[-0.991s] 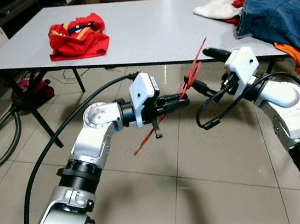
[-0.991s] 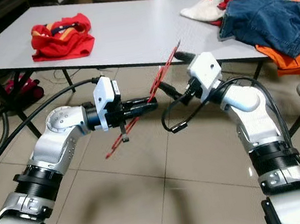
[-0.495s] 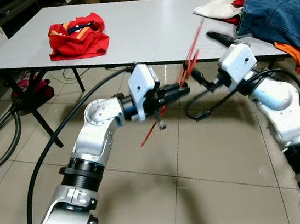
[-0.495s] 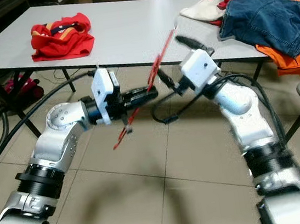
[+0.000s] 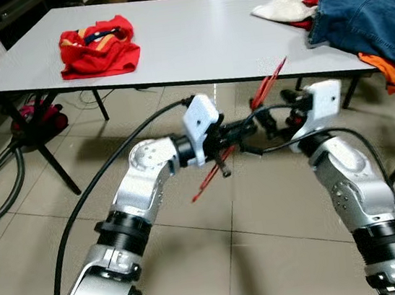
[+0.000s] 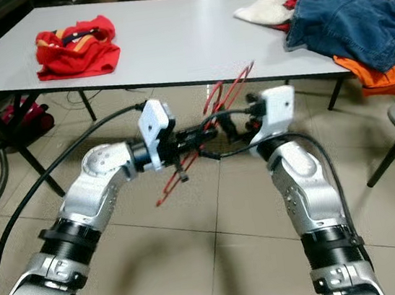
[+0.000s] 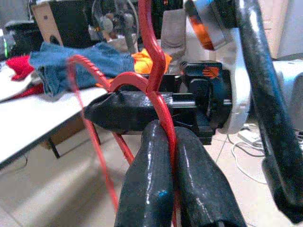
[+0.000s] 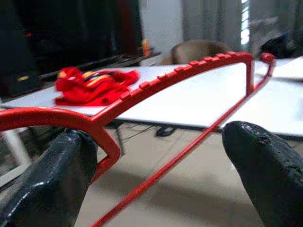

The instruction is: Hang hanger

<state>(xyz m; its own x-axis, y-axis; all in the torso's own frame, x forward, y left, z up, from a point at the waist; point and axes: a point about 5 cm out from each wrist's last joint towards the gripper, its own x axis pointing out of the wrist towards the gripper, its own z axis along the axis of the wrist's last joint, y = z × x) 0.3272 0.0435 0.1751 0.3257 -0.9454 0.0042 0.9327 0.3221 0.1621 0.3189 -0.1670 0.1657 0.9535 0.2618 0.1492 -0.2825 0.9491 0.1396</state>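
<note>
A thin red plastic hanger [image 5: 218, 165] with a ribbed upper bar is held in the air in front of the white counter [image 5: 190, 39], above the glossy tiled floor [image 5: 270, 254]. The jaws of the left gripper [image 7: 171, 156] are pressed closed on the thin rod of the hanger, and its rounded black fingers [image 7: 149, 184] are seen tight on both sides of it. The jaws of the right gripper [image 8: 156, 156] are spread wide around the hanger; one finger is touched by the red frame, the other stands apart. A crumpled red garment [image 5: 99, 47] and folded blue jeans [image 5: 365, 12] are lying on the counter.
</note>
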